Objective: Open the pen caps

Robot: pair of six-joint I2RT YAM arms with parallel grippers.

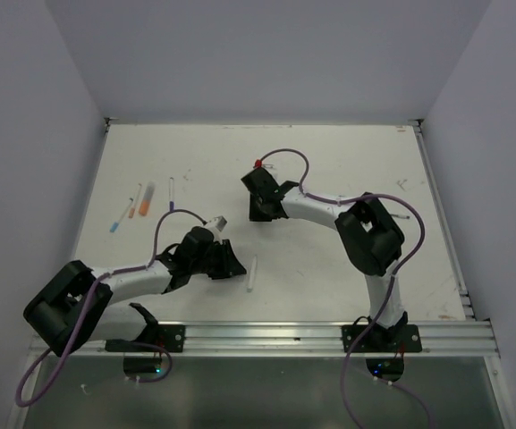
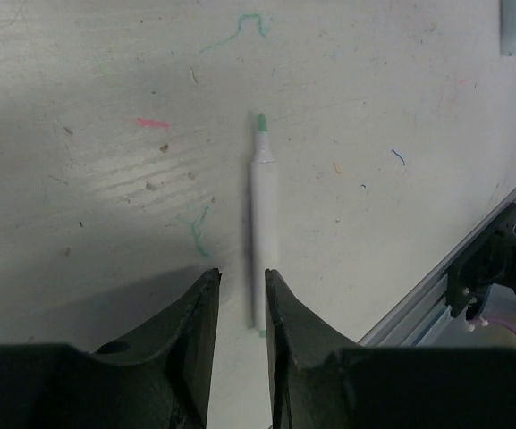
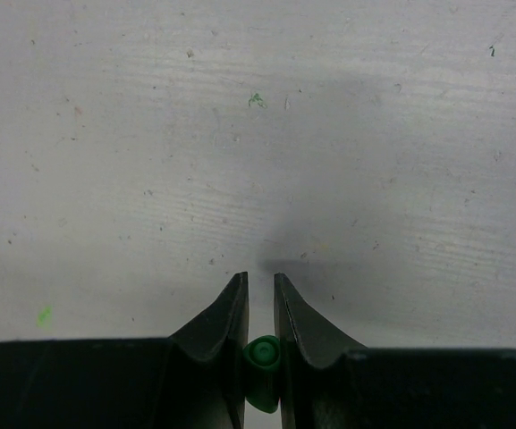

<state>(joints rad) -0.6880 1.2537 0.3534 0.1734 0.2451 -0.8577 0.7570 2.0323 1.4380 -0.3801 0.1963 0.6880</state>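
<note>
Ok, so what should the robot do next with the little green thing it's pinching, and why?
Probably lower the right gripper to the table and open it to drop the green cap. The cap is pinched between its fingers, already off the white pen, which lies on the table with its green tip bare.

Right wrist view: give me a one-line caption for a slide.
Right gripper, jaws pinched on a green pen cap, over the ink-flecked white table.
</note>
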